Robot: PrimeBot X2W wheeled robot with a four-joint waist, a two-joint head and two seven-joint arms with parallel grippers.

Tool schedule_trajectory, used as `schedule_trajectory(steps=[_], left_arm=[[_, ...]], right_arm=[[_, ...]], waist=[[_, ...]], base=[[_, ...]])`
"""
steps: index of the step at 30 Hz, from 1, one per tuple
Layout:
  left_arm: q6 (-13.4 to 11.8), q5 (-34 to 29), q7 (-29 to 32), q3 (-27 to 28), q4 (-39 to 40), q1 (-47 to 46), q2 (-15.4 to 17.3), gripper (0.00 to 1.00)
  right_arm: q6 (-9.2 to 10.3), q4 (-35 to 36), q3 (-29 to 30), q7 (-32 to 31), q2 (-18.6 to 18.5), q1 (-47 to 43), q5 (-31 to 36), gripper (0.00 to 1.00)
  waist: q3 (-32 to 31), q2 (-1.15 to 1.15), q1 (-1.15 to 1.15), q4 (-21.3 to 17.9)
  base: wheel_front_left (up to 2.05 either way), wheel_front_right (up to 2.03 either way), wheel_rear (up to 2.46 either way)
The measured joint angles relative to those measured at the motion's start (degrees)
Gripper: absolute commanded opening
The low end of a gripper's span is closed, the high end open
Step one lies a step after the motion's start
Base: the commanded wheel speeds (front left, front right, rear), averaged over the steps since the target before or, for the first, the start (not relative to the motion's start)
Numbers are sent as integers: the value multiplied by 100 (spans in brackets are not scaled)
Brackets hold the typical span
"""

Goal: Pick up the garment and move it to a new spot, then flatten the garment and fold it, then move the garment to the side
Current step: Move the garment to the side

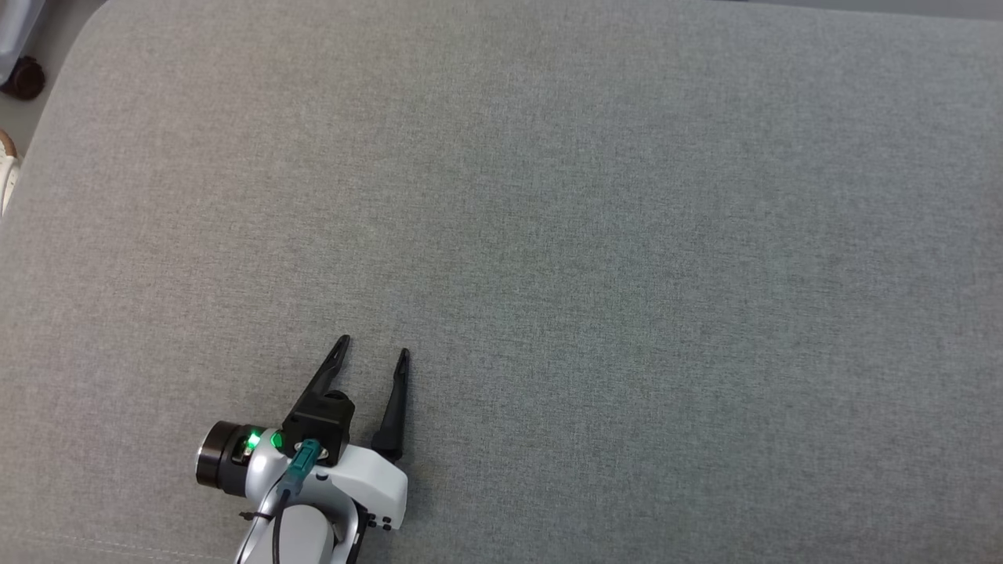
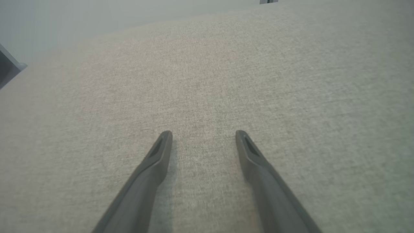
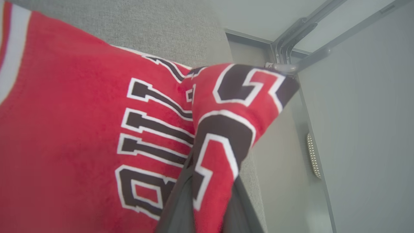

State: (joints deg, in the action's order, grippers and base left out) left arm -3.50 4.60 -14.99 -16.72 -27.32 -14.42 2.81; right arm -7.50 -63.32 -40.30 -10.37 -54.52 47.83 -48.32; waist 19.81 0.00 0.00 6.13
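Note:
The garment is a red jersey with black, white-edged letters and a white stripe at its edge; in the right wrist view it spreads over the left and centre. A fold of it is pinched between my right gripper's two dark fingers, which are shut on the cloth. My left gripper hovers low over the grey cushion at the lower left of the head view, open, with nothing between its fingers. The left wrist view shows the same open left gripper above bare grey fabric.
The grey cushion's left edge curves off near a dark round object at the far upper left. In the right wrist view, grey panels and a metal rail stand beyond the cushion's edge.

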Motion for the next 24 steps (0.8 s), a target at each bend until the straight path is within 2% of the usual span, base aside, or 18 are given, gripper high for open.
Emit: schedule_trajectory(steps=[5,6,7,8,16,24], left_arm=[[35,-63,-16,53,2,-21,-4,100],[38,-79,-18,69,1,-25,-4,100],[42,-97,-18,81,1,-29,-4,100],[43,-103,-18,91,-1,-30,-7,100],[56,-105,-14,123,-86,-9,0,100],[59,23,-14,9,-116,77,-1,100]], right_arm=[[0,-380,12,203,225,-9,51,0],[0,-450,18,268,257,-10,57,27],[0,-519,32,365,289,-9,71,90],[0,-595,58,422,325,3,77,100],[0,-816,-33,744,503,299,371,100],[0,-929,-202,876,508,703,769,100]], waist=[[97,0,0,29],[107,0,0,34],[111,0,0,35],[111,0,0,33],[-63,0,0,-34],[-430,0,0,-92]], base=[[0,0,0],[0,0,0],[0,0,0],[0,0,0],[0,0,0],[0,0,0]])
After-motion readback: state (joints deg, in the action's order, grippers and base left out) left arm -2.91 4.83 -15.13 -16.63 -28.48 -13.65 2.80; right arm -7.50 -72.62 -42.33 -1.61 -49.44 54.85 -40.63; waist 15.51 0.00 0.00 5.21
